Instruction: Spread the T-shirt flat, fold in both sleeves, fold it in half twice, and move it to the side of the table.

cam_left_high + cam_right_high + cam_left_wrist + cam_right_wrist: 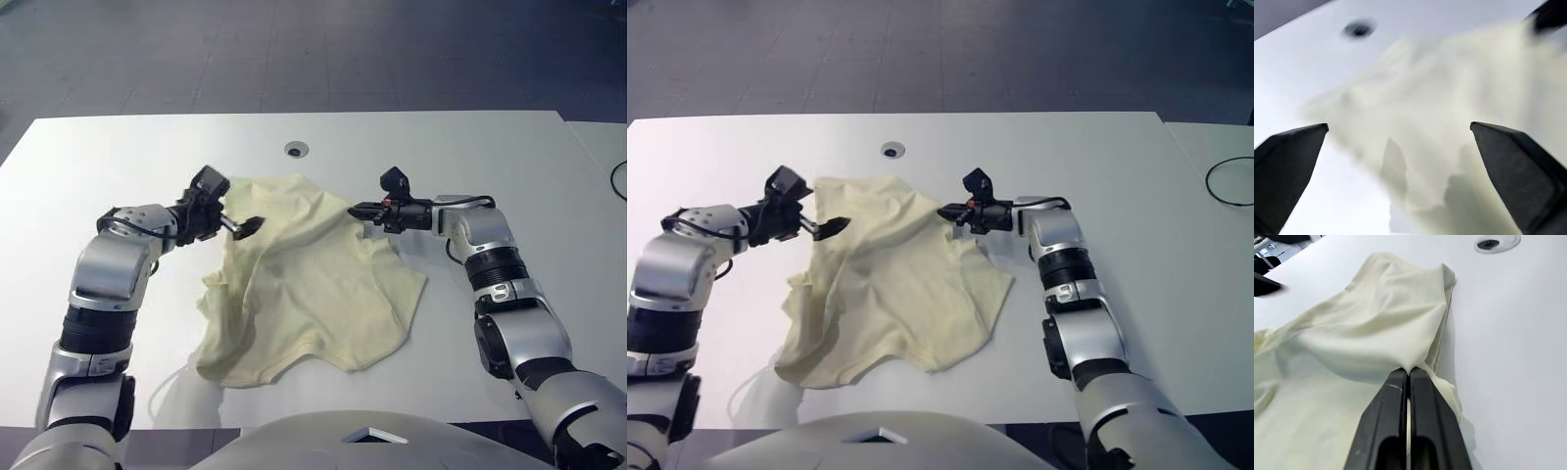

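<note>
Spreading step. Right gripper [355,210] pinching T-shirt [313,294] edge; left gripper [247,227] spread, above opposite bunched side. Left should pinch single layer, then both pull apart, low over tabletop [490,157].

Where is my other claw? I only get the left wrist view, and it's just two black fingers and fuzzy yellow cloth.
Observer: Your right claw is shut on a pinch of the T-shirt, at the far part of its right edge.
Operator: Is the shirt flat?
Observer: No. It lies crumpled on the table, and its near left part is bunched into folds.
Operator: Is it falling off?
Observer: No. All of it is on the table, with bare white showing around it on every side.
</note>
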